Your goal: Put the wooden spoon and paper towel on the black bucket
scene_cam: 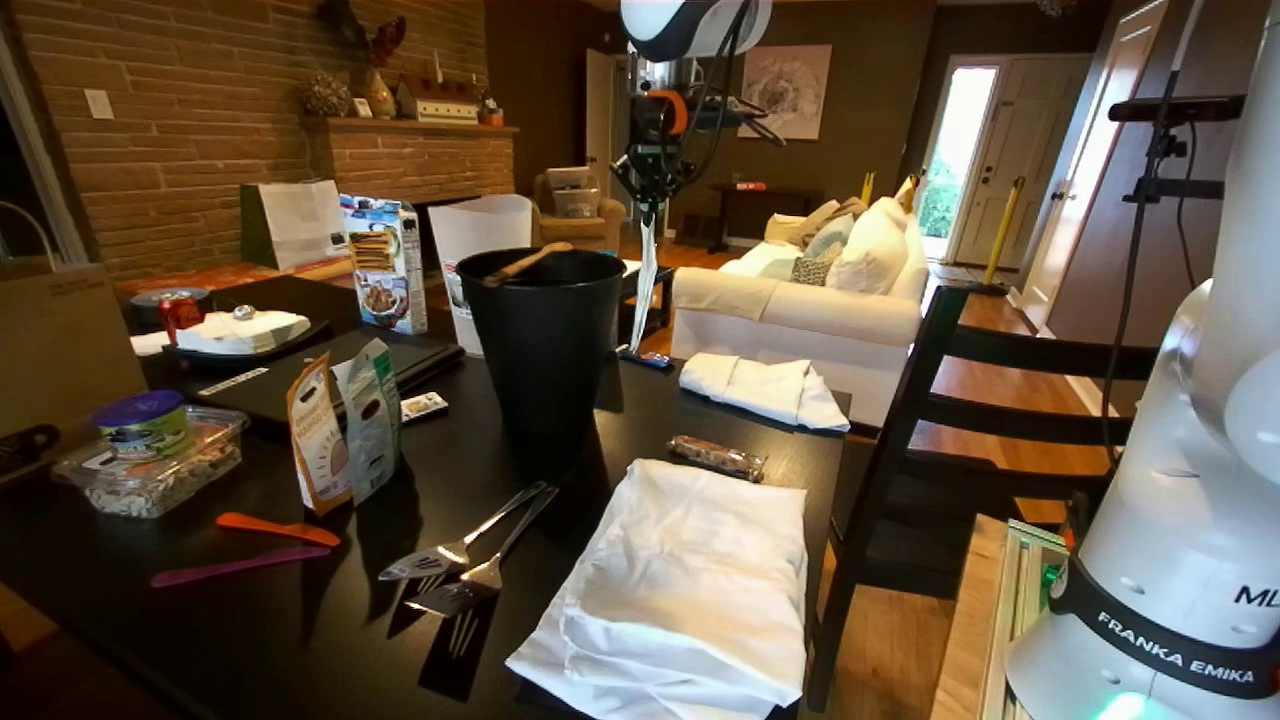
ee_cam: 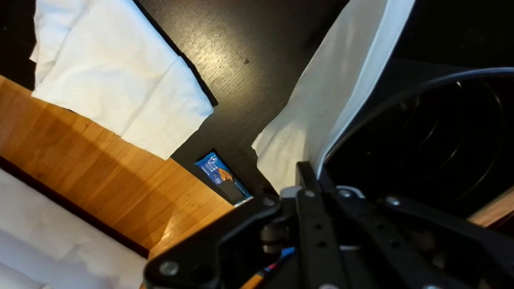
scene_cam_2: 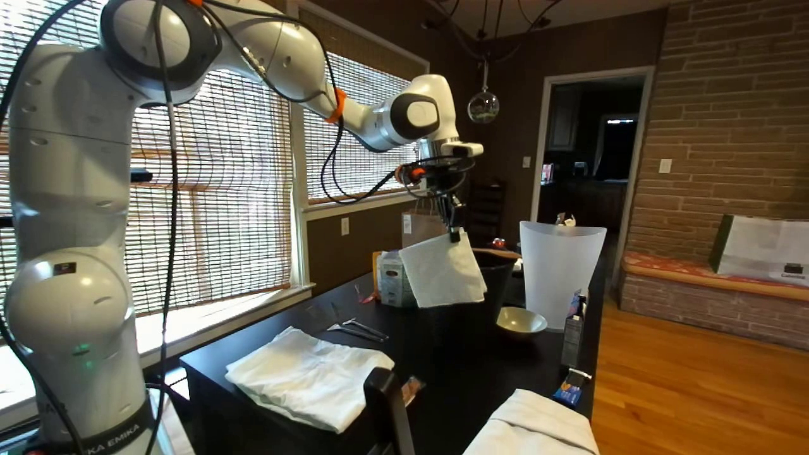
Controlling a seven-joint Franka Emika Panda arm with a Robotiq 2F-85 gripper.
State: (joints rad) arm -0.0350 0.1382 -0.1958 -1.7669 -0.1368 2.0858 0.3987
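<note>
The black bucket (scene_cam: 540, 350) stands upright on the dark table; it also shows in an exterior view (scene_cam_2: 498, 287) behind the towel. The wooden spoon (scene_cam: 532, 262) leans in the bucket with its end over the rim; part of it shows in the wrist view (ee_cam: 496, 208). My gripper (scene_cam: 650, 200) is shut on the top edge of the paper towel (scene_cam_2: 442, 272), and the fingertips (ee_cam: 315, 176) pinch it in the wrist view. The towel (ee_cam: 321, 96) hangs down just outside the bucket rim (ee_cam: 445, 80). Whether it touches the rim I cannot tell.
A large folded white cloth (scene_cam: 690, 570) and a smaller one (scene_cam: 765, 388) lie near the table edge. Metal serving utensils (scene_cam: 480, 560), pouches (scene_cam: 345, 430), a cereal box (scene_cam: 385, 265), a tall white bin (scene_cam_2: 559, 272) and a bowl (scene_cam_2: 521, 321) stand or lie around the bucket.
</note>
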